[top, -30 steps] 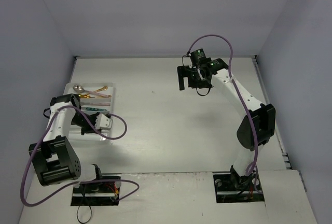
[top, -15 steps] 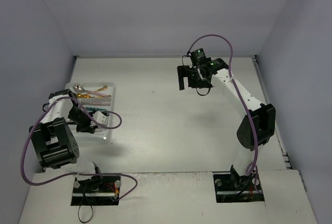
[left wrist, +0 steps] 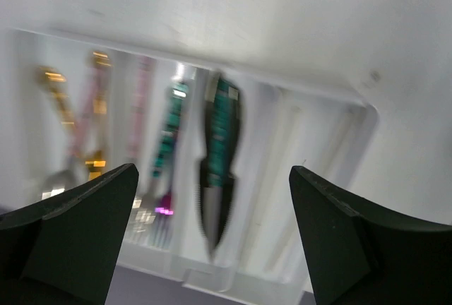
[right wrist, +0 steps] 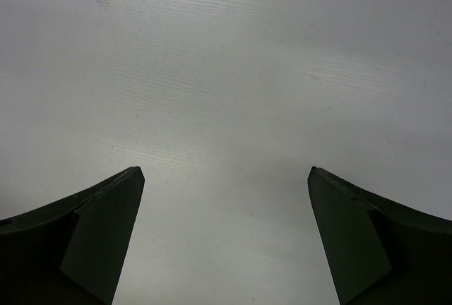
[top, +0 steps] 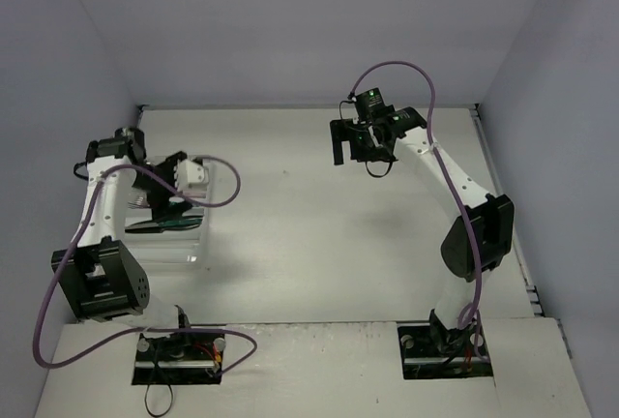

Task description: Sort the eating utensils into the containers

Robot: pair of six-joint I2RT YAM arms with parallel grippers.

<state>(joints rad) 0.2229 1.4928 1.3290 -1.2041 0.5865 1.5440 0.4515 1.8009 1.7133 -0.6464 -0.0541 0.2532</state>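
Left side of the tabletop [top: 290, 244]: the tray [left wrist: 233, 287] lies near the left wall, and the left arm reaches over it. The left gripper [left wrist: 213, 169] hangs above the tray, jaws spread wide with nothing between them.

The left wrist view is smeared by motion, so only coarse detail can be read. Tray contents, left to right:
- gold spoons [left wrist: 95, 107] in the leftmost compartments; I cannot tell how many
- a pink-handled piece [left wrist: 141, 97] lying just beside them
- a green-handled fork [left wrist: 169, 135], tines toward the camera
- a green-handled knife [left wrist: 217, 142] in the next compartment, directly below the gap between the jaws
- nothing in the rightmost compartments

All the pieces lie along their compartments, and none touches the gripper.

Right side: the right arm stretches toward the far middle of the tabletop, well apart from the tray. The right gripper [right wrist: 226, 171] is also wide open and empty. It points down at bare white surface, and its wrist camera shows no utensil.
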